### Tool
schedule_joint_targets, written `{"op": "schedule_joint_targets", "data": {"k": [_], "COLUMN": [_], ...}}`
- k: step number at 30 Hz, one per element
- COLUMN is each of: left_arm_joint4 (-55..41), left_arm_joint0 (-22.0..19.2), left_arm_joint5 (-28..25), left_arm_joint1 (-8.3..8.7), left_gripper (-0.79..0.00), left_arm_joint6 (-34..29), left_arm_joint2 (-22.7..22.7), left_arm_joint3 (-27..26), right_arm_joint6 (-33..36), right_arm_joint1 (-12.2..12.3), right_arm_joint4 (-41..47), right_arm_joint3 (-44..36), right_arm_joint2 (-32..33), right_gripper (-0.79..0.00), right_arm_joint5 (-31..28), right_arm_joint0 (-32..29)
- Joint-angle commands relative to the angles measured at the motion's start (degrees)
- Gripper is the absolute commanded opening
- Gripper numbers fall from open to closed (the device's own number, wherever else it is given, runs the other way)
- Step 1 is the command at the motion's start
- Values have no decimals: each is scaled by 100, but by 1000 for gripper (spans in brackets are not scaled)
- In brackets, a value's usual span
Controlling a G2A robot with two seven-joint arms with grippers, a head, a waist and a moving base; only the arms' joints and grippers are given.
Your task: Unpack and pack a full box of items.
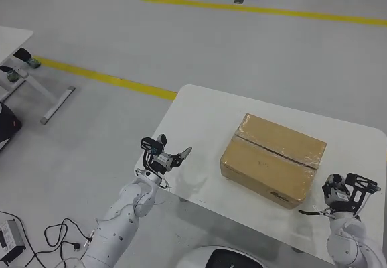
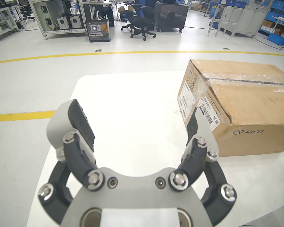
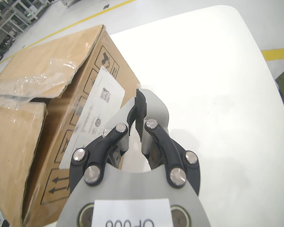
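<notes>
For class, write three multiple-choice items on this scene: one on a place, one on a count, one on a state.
1. Where does the cardboard box stand? A floor; B white table; C chair.
2. How many boxes are on the table? A one; B two; C three.
3. How is the left pincer? A shut on the box; B shut, empty; C open.
Key: B, its base rests there; A, a lone box shows; C, its jaws stand wide apart.
</notes>
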Motion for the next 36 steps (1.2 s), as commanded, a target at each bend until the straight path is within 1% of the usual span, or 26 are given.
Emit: {"op": "schedule_joint_targets", "data": {"k": [1,5,7,9,13,19,21,23,26,27,31,33,35,36], "left_arm_joint4": [0,0,0,0,0,0,0,0,-1,-72,-76,-230,-215,-192], "left_arm_joint0": [0,0,0,0,0,0,0,0,4,0,-97,-172,-294,-342], "left_arm_joint5": [0,0,0,0,0,0,0,0,9,-59,-113,-162,-169,-181], "left_arm_joint1": [0,0,0,0,0,0,0,0,-2,-11,-30,-53,-66,-74], "left_gripper": [0,0,0,0,0,0,0,0,0,0,0,0,0,0], "left_arm_joint6": [0,0,0,0,0,0,0,0,-17,-66,-187,-350,-591,-680], "left_arm_joint2": [0,0,0,0,0,0,0,0,11,58,180,286,394,457], "left_arm_joint3": [0,0,0,0,0,0,0,0,-14,-41,-108,-179,-373,-478], "right_arm_joint6": [32,58,61,14,53,107,42,-25,-147,-182,-189,-183,-182,-181], "right_arm_joint1": [-4,-22,-15,-9,-3,8,10,18,52,64,127,161,211,225], "right_arm_joint4": [-76,-181,-387,-571,-587,-697,-702,-692,-824,-776,-894,-932,-1266,-1278], "right_arm_joint3": [194,497,585,635,685,780,762,693,435,238,-410,-763,-1074,-1217], "right_arm_joint2": [-73,-295,-383,-445,-503,-567,-534,-471,-280,-171,154,347,542,640], "right_gripper": [-785,-785,-785,-785,-785,-785,-785,-785,-785,-785,-785,-785,-785,-785], "right_arm_joint5": [-161,-588,-796,-911,-1245,-1573,-1489,-1396,-1081,-940,-773,-730,-688,-664], "right_arm_joint0": [209,525,647,710,818,1031,1038,984,778,636,164,-127,-439,-604]}}
